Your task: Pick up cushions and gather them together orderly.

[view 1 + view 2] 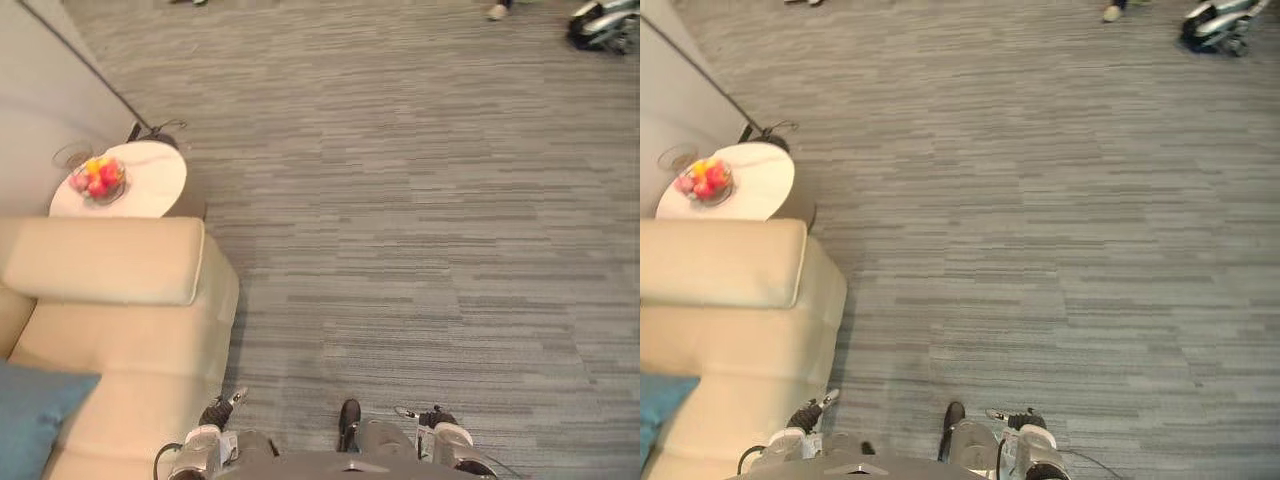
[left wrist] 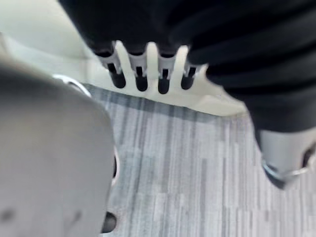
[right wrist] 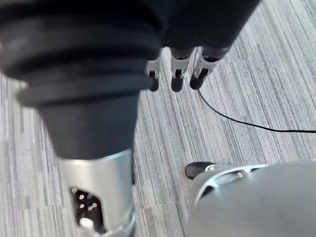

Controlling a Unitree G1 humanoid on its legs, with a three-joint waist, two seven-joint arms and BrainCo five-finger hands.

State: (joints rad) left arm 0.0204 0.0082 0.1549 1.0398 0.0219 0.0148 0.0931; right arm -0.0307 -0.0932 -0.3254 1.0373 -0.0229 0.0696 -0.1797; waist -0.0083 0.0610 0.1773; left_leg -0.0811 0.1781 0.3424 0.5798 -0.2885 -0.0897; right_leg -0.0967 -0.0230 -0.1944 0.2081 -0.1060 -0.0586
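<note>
Left hand [image 1: 218,412] hangs low at the bottom edge of the left eye view, just right of the cream sofa [image 1: 150,340]. Right hand [image 1: 434,418] is at the bottom too, right of centre, over the grey carpet [image 1: 420,200]. The blue cushion [image 1: 30,420] sits on the sofa seat in the lower left corner. One corner pokes toward the right, and the frame cuts off the rest, so I can't call its long axis. A round white table [image 1: 155,190] with a fruit bowl [image 1: 97,180] is at upper left.

Right eye view is the same layout, cushion squeezed further into the lower left corner.

Left wrist view: fingers [image 2: 140,79] hang straight and loose, holding nothing, with the sofa behind them.

Right wrist view: fingers [image 3: 177,79] are relaxed too, empty, with carpet below.
</note>
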